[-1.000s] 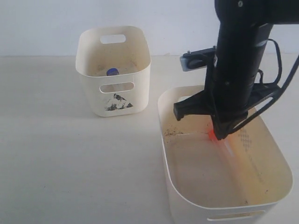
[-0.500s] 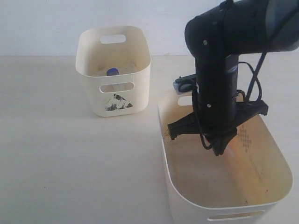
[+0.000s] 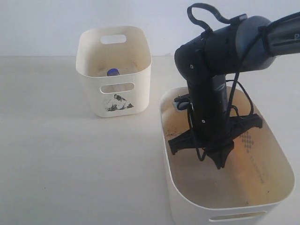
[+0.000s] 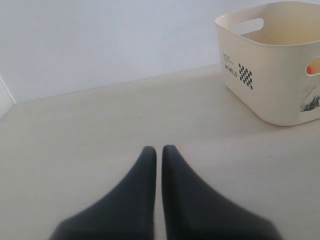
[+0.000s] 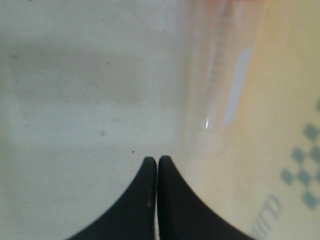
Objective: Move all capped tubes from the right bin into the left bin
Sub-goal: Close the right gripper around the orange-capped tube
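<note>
A pale beige tabletop (image 3: pixel 70 164) meets a plain white wall (image 3: pixel 47 23) behind.

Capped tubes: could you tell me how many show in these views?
3: one blue-capped tube and one red-capped tube in the left bin, one clear tube lying in the right bin beside the right gripper. More may be hidden.

The exterior camera stands high in front, looking down across the surface (image 3: pixel 61 164) toward the back wall (image 3: pixel 37 23). It takes in the left bin (image 3: pixel 93 89), the right bin (image 3: pixel 185 206) and my right arm (image 3: pixel 211 84). My left wrist camera sits low over the surface and looks out past my left gripper (image 4: pixel 159 150); the left bin is what it shares with the exterior view. My right wrist camera is very near the right bin's floor, looking past my right gripper (image 5: pixel 157 161). The dotted mark (image 5: pixel 300 170) shows there and in the exterior view.
</note>
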